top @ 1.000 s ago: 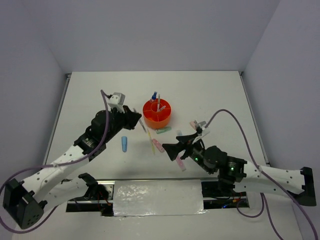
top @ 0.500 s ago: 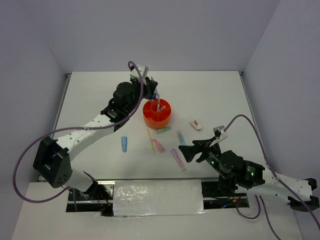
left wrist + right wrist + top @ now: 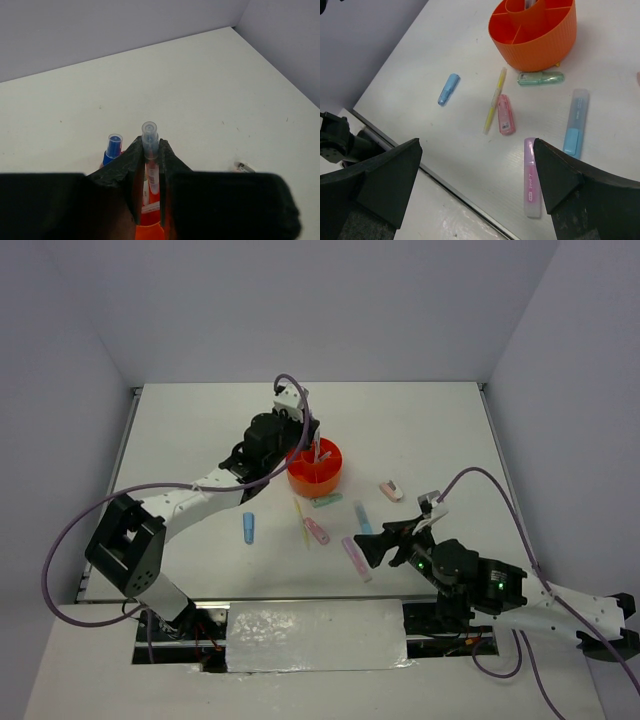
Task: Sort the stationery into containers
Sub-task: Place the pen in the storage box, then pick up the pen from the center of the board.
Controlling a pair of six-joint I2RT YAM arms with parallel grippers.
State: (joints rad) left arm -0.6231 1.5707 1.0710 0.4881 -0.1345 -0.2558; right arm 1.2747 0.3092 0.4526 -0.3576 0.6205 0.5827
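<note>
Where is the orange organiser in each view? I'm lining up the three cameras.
Top external: the orange organiser sits just above centre.
Left wrist: only a sliver of it at the bottom edge, centre.
Right wrist: at the top, right of centre.
Shared landmark: the green marker beside it, seen in top external and right wrist only.

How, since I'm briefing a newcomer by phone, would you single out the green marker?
Find the orange organiser in the middle of the white table. Just off its base, toward the near edge, a short marker lies flat. It alone is mint-green; the yellow pen, pink marker and long pale-blue marker nearby are not.
</note>
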